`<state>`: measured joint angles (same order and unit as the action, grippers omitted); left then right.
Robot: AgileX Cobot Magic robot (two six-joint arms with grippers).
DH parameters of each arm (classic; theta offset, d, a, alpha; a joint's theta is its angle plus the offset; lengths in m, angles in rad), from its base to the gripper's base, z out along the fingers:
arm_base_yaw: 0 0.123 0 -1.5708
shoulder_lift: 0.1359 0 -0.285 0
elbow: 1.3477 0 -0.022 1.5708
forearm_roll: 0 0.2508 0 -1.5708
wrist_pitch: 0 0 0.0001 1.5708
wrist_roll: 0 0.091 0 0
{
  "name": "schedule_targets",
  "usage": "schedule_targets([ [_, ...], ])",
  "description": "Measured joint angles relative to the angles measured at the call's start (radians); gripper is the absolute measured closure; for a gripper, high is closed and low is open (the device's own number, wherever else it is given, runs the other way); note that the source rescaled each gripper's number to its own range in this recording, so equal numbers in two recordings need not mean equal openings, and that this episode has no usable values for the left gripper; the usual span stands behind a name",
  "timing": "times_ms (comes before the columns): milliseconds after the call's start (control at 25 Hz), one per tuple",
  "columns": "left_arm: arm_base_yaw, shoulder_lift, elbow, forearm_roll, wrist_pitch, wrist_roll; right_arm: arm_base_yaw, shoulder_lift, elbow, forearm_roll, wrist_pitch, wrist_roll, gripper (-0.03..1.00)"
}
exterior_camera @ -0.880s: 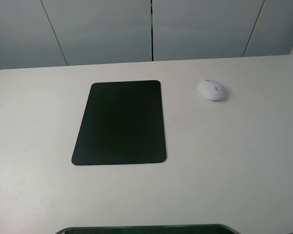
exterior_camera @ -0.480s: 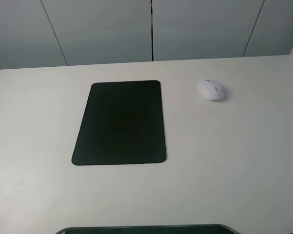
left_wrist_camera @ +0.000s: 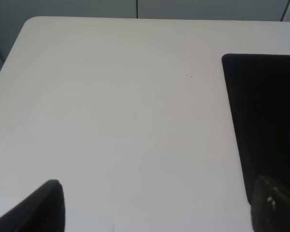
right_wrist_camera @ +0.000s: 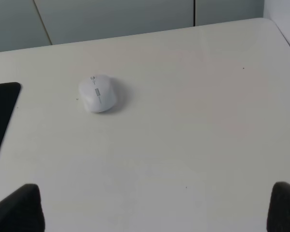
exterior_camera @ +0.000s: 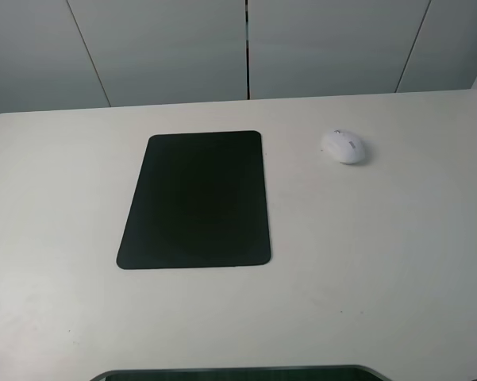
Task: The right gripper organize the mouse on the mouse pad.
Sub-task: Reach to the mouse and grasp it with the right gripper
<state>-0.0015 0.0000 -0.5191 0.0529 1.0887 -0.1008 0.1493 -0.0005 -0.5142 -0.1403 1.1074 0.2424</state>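
**Colours and patterns.** Worktop point(exterior_camera: 381, 262): plain off-white with no pattern, and a faintly pinkish cast in the left wrist view. Mouse pad point(exterior_camera: 195, 200): uniform matte black, no print. Mouse point(exterior_camera: 344, 147): white shell with a short grey strip down its middle (clearest in the right wrist view) and a small greyish mark on top. Wall panels point(exterior_camera: 167, 48) behind: pale grey-green, divided by thin dark seams. Fingers point(right_wrist_camera: 17, 210) of the right gripper point(right_wrist_camera: 152, 208) and fingers point(left_wrist_camera: 36, 210) of the left gripper point(left_wrist_camera: 157, 208): black, one left finger carrying a few pale specks.
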Motion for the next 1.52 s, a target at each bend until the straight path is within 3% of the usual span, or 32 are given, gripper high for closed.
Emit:
schedule_targets([
  [720, 0.000, 0.000, 0.000, 0.000, 0.000, 0.000, 0.000, 0.000, 0.000, 0.000, 0.000, 0.000, -0.03],
  [960, 0.000, 0.000, 0.000, 0.000, 0.000, 0.000, 0.000, 0.000, 0.000, 0.000, -0.003, -0.074, -0.03],
  [1520, 0.000, 0.000, 0.000, 0.000, 0.000, 0.000, 0.000, 0.000, 0.000, -0.037, -0.005, -0.096, -0.03],
])
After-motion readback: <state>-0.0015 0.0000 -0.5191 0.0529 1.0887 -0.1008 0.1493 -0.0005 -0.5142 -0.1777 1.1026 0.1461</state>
